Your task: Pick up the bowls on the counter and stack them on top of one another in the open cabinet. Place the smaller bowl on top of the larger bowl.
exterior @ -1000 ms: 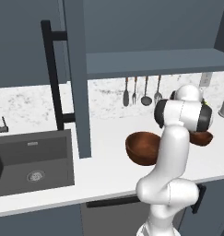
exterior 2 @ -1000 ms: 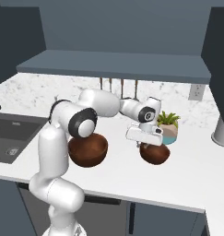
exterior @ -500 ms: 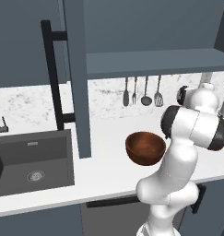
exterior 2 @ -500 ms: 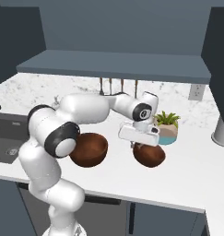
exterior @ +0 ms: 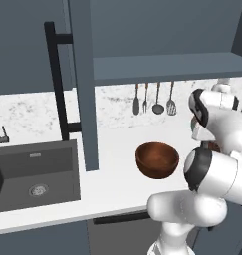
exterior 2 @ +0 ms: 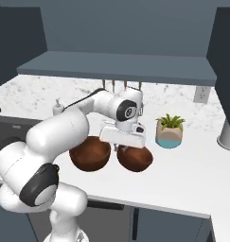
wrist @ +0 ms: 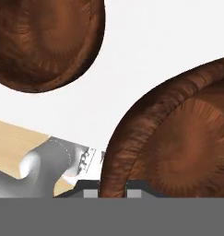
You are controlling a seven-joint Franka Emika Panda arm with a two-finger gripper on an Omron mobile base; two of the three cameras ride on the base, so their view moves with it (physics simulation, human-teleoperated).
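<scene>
Two glossy dark-wood bowls stand close together on the white counter (exterior 2: 182,177). The larger bowl (exterior 2: 90,153) (exterior: 157,159) (wrist: 44,41) is free. Beside it is the smaller bowl (exterior 2: 135,159) (wrist: 178,138), with my gripper (exterior 2: 123,147) (wrist: 112,190) shut on its near rim, one finger inside and one outside. In the left base view my arm hides most of the smaller bowl (exterior: 213,146). Whether this bowl rests on the counter or hangs just above it, I cannot tell. The open cabinet's shelf (exterior 2: 116,66) (exterior: 167,67) runs above, with nothing on it.
The cabinet door with its black bar handle (exterior: 58,84) stands open at the left, above a dark sink (exterior: 35,174). Utensils (exterior: 152,99) hang on the back wall. A potted plant (exterior 2: 170,131) stands right of the bowls, and a soap dispenser (exterior 2: 58,107) is behind them.
The jaws have shut on the smaller bowl's rim. Gripper and bowl have shifted left toward the larger bowl, and my elbow has swung around. The larger bowl has stayed put.
</scene>
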